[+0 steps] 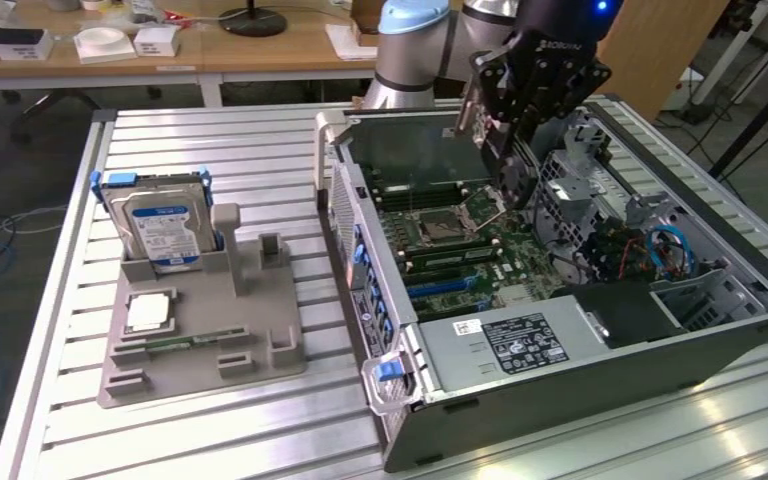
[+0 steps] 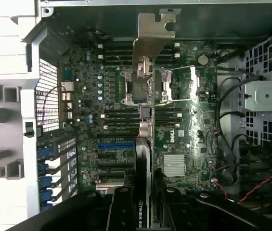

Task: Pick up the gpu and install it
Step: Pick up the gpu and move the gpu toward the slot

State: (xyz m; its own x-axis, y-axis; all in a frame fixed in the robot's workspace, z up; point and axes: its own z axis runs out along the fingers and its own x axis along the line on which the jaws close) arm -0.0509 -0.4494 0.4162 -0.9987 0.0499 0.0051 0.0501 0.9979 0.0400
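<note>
The gpu (image 2: 144, 144) shows edge-on in the wrist view as a thin card with a silver end bracket (image 2: 150, 43) at its far end and a black labelled face near my fingers. My gripper (image 2: 145, 211) is shut on it, one black finger (image 2: 121, 207) on each side. In the exterior view my gripper (image 1: 511, 160) hangs above the open computer case (image 1: 357, 210). The gpu (image 1: 504, 195) points down from it, above the green motherboard (image 1: 471, 255) and apart from it, close to the processor socket (image 1: 438, 228).
A grey fixture (image 1: 211, 350) on the slatted table at the exterior view's left holds a silver blue-labelled hard drive (image 1: 160, 228), a square chip (image 1: 148, 312) and a small RAM stick (image 1: 177, 343). Inside the case sit a power supply (image 1: 518, 342), drive cages (image 1: 578, 190) and loose cables (image 1: 658, 250).
</note>
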